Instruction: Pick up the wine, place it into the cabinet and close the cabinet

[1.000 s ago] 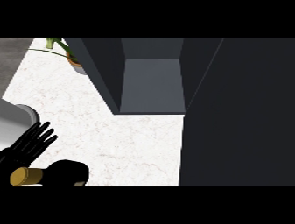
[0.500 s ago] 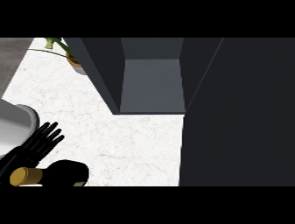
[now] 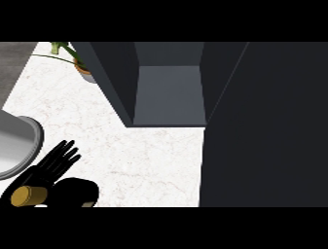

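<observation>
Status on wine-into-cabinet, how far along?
Early. Done: nothing beyond the cabinet standing open. In hand: the left hand, fingers straight, is by the wine bottle at the counter's near edge, not curled round it. Left: grasp, place inside, close the door.

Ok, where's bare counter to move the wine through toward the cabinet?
Bare counter runs between the cabinet front and the wine, and another patch lies below the plant. The cabinet's inside shows nothing in it. Crowded: lower left, where the left hand, forearm and wine bunch. The dark panel blocks the right.
</observation>
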Controlling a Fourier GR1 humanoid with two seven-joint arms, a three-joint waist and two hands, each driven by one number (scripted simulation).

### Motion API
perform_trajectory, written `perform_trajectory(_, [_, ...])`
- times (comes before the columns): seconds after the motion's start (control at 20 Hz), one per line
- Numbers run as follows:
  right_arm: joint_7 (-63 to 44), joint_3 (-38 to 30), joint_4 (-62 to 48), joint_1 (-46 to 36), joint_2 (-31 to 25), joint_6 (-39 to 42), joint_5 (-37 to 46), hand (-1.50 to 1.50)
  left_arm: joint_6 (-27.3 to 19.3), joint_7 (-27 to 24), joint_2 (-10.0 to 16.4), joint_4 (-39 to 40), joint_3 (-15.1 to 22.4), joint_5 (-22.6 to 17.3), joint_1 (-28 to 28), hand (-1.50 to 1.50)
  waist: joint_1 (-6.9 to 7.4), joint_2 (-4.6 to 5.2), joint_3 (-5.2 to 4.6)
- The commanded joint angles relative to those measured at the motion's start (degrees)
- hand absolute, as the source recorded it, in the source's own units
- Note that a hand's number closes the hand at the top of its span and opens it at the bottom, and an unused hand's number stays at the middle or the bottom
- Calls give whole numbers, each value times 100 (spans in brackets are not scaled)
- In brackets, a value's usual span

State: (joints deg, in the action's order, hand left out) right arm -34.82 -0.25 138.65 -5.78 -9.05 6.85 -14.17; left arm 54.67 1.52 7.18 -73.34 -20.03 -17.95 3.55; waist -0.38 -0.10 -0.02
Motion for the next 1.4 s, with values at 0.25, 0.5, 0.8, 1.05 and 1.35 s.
perform_trajectory(0.25, [-568, -452, 769, -198, -177, -145, -696, -150, -66, -449, -167, 348, 157, 241, -74, -150, 17, 0, 0])
perform_trajectory(0.5, [-332, -175, 683, 20, -42, 7, -479, -150, 388, -433, 226, 962, 26, -162, -292, 150, 14, 3, 0])
perform_trajectory(0.8, [-537, -397, 859, 18, -124, -32, -715, -150, 664, -680, -103, 273, 622, 212, 171, 150, 11, -16, 3])
perform_trajectory(1.05, [-436, -34, 525, -258, 57, -152, -248, -150, 516, -1522, -25, -185, 774, 1140, 127, 150, 53, -18, -5])
perform_trajectory(1.35, [-84, -15, 656, 262, 132, 45, -254, -150, -1137, -2244, -421, -355, 181, 1505, 209, 150, -11, -31, 1])
